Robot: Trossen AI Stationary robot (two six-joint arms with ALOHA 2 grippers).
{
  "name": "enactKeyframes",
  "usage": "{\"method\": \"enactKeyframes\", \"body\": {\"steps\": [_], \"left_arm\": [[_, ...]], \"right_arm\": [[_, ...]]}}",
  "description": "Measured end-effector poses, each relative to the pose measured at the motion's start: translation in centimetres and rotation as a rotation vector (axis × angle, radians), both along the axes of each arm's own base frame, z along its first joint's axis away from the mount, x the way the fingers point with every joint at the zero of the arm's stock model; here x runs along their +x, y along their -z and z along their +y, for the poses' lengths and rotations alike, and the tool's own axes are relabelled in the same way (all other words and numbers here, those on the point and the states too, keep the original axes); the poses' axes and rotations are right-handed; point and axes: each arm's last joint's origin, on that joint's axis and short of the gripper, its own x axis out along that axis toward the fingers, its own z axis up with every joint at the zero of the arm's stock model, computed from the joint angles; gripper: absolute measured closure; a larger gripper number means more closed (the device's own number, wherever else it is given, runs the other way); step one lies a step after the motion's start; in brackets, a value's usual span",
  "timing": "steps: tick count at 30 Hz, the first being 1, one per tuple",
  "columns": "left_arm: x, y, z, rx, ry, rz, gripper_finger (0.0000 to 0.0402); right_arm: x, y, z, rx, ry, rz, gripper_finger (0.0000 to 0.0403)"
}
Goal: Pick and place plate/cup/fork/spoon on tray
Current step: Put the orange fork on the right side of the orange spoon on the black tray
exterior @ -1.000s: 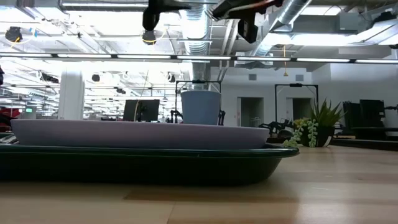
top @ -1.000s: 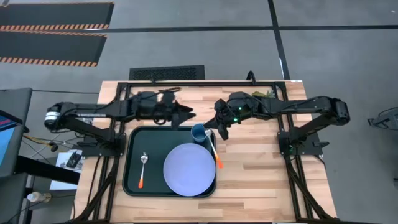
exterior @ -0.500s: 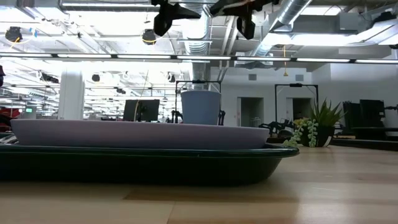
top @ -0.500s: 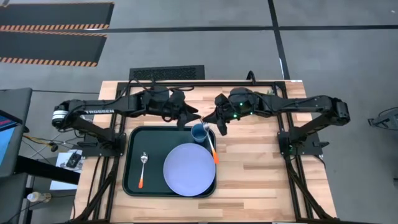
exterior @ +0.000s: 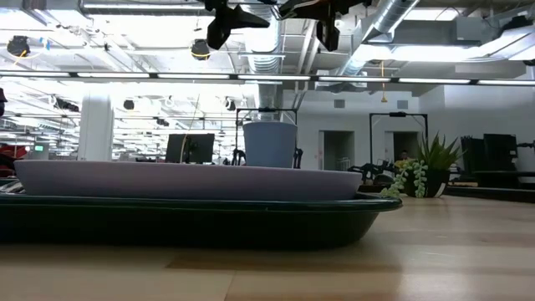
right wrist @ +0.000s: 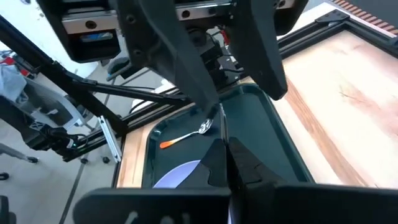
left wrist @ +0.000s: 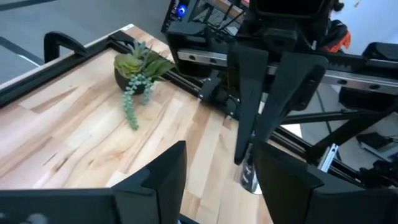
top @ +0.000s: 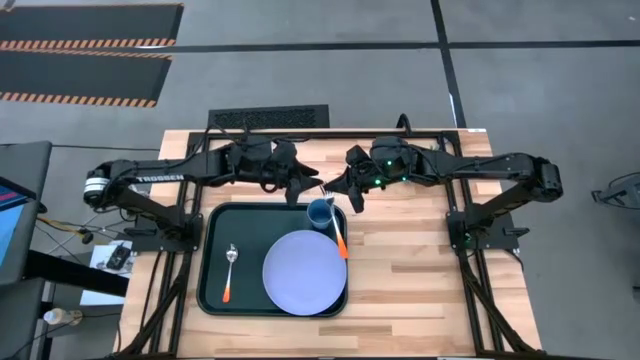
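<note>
The dark tray [top: 215,290] holds the lavender plate [top: 305,272], the blue cup [top: 320,213] at its far edge and the orange-handled spoon [top: 229,272] on its left part. My right gripper [top: 347,197] is shut on the fork [top: 341,242] above the tray's far right corner. My left gripper [top: 312,186] is open and close in front of it. Its fingers stand on either side of the fork's metal end [left wrist: 249,176] without touching it. My right gripper pinches the fork's metal stem [right wrist: 222,127] between its two shut fingers, which slant down from the table's right. The fork is lifted clear. Its orange handle [top: 343,248] points toward the table's near edge over the tray's right rim, and its metal end points toward my left gripper.
A small potted plant [left wrist: 138,70] stands on the far right part of the table. Bare wood lies to the right of the tray [top: 420,270]. The black frame rails run along the table's far edge [top: 330,133].
My left gripper has moved a little toward the table's right and turned slightly, ending close to my right gripper. My right gripper has carried the fork a little toward the far edge, and the handle has drawn back along the tray's right rim.
</note>
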Motion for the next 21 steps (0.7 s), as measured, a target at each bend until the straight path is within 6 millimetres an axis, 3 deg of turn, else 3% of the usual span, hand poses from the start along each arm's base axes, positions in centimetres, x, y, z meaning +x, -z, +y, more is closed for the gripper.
{"method": "enactKeyframes", "body": {"steps": [10, 21], "left_arm": [[0.02, -0.11, 0.04, 0.009, 0.003, -0.011, 0.0302], [0.0, -0.33, 0.07, 0.021, -0.005, -0.027, 0.031]], "right_arm": [[0.02, -0.06, -0.01, -0.016, -0.005, -0.007, 0.0401], [0.06, -0.28, -0.34, -0.027, 0.003, -0.036, 0.0401]]}}
